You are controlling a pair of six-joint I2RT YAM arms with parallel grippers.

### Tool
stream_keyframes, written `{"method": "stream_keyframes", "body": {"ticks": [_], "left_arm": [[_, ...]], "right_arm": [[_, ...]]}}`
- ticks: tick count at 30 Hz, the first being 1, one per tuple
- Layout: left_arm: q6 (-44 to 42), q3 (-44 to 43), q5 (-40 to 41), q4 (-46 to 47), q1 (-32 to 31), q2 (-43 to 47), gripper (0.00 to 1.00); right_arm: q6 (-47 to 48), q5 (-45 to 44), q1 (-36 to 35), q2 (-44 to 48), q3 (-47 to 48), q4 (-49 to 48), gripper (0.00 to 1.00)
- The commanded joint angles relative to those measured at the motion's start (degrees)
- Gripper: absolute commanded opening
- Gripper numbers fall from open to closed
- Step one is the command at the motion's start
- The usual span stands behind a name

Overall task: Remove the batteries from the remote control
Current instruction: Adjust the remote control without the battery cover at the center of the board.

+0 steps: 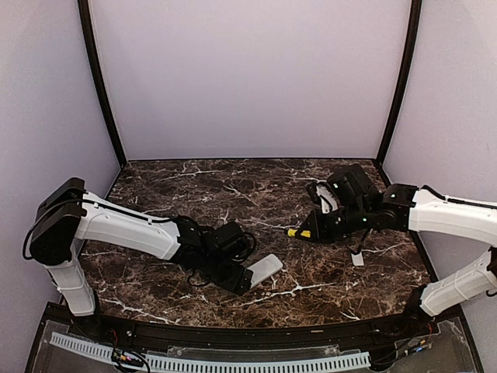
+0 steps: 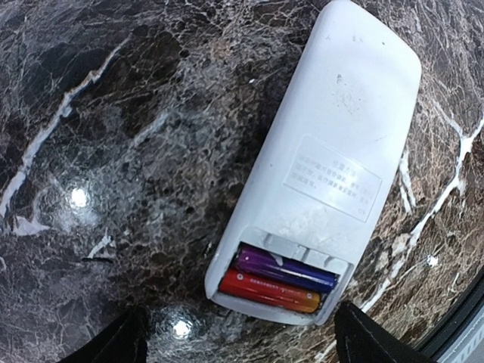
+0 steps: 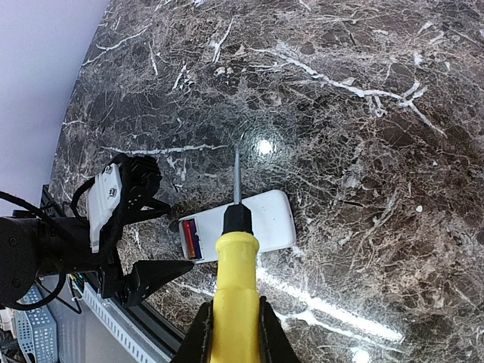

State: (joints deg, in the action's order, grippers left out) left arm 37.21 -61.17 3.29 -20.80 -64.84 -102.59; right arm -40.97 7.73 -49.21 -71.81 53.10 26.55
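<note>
Status: white plastic remote control [image 2: 333,166] lies face down on the dark marbled surface [image 1: 233,186], near the front edge, left of centre. The battery bay at its near end is uncovered. Both batteries are seated in it side by side: slim purple-blue cell [image 2: 287,270] on the inner side, slim red-orange cell [image 2: 268,291] at the end wall. Neither is lifted.

Left pincer [image 2: 242,344] is released, fingers spread wide and low, one either side of the bay end, with gaps on both sides and no contact that I can see. My read is that it's lined up to brace or clamp the body so the remote doesn't skid when the cells get pried.

Right pincer [image 3: 236,333] is clenched on the yellow-handled screwdriver [image 3: 237,257], held well above the surface and off to the right, thin tip aimed back toward the remote. It's probably the pry tool, parked clear so the left arm has room.

Small flat white cover [image 1: 357,259] sits on the surface under the right arm, well apart from the remote and out of the work zone.

Judgement: access is done, extraction hasn't started. The next move probably needs the left arm steadying the remote first. Risk: the red cell is tight against the end wall, so the tip could slip.
</note>
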Motion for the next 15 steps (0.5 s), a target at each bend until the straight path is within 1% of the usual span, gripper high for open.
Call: {"method": "stream_keyframes", "body": {"ticks": [1,9,15], "left_arm": [[-1.97,-1.18,-1.36,0.21,-0.22,-0.36,0.85],[-1.80,-1.44,0.65,-1.90,-0.20,-1.78,0.85],[-1.40,-2.25,4.75,-5.03,-0.08,-2.27,0.84]], "right_arm": [[0.23,0.39,0.44,-1.21,-0.32,-2.26,0.00],[-0.23,0.72,0.43,-2.27,-0.19,-2.77,0.00],[-0.24,0.69,0.60,-3.16,0.23,-2.81,0.00]]}}
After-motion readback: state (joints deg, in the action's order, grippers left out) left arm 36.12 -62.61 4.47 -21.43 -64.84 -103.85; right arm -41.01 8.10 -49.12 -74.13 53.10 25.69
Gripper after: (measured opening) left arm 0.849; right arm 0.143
